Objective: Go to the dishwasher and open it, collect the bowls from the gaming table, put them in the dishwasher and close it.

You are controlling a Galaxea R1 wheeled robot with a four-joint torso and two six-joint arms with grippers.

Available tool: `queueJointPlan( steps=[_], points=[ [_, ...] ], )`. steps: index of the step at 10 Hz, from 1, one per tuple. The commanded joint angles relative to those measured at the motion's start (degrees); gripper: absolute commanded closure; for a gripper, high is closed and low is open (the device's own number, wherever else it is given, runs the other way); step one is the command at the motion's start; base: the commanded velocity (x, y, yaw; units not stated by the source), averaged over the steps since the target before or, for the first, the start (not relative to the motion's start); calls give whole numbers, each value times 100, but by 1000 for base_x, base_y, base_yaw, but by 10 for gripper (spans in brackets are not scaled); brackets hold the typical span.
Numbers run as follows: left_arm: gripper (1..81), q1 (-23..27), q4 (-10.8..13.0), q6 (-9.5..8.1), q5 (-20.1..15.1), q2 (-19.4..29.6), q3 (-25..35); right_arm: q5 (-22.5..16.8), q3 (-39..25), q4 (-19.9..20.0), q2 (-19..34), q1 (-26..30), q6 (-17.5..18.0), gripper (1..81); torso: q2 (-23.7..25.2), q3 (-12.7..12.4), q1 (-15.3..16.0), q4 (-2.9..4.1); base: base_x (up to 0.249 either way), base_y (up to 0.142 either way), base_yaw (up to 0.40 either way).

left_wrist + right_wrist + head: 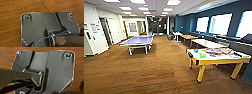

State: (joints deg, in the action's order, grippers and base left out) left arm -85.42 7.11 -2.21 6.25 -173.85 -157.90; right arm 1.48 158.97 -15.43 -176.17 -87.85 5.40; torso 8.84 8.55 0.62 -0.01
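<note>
Both grippers hang over the brown wood-grain floor (11, 25), as seen from the two wrist cameras; whether their fingers are spread or pressed together cannot be told, and nothing can be seen held in either. A thin blue cable (65, 31) crosses the left wrist view.

From the head camera, the floor runs forward through a long open room. At right, near the robot, stands the large rectangular gaming table with smooth white top and yellow rim and legs (219, 61). On its top lie the small bright plastic bowls: a lime-green one (202, 55) near the closer end, a blue one (196, 50) just beside it, and flatter blue shapes further along, next to a colourful rectangular box (217, 51). Beyond it, plain tables line the dark blue window wall (189, 21). At middle left stands a blue table-tennis table on white legs (137, 40).

Progress, as judged: the bowls are still on the table, so collection, loading and closing remain. The dishwasher's state cannot be judged from these views.

Papers on the white door at far left (94, 27) carry writing too blurred to read; no brand is legible.
</note>
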Motion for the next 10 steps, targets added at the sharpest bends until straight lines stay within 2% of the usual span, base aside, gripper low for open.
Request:
queueJointPlan(
  steps=[1, 10],
  points=[
    [10, 276, -52, -16, -239, -19, 5, -279, 19, -4, 26, 315, 5, 10, 0, 0, 0, 0, 131, 0, 0],
    [10, 275, -52, -8, -247, -54, -4, -288, -25, 5, 9, 298, 14, 10, 2, 0, -2, 0, 127, 0, 0]
  ],
)
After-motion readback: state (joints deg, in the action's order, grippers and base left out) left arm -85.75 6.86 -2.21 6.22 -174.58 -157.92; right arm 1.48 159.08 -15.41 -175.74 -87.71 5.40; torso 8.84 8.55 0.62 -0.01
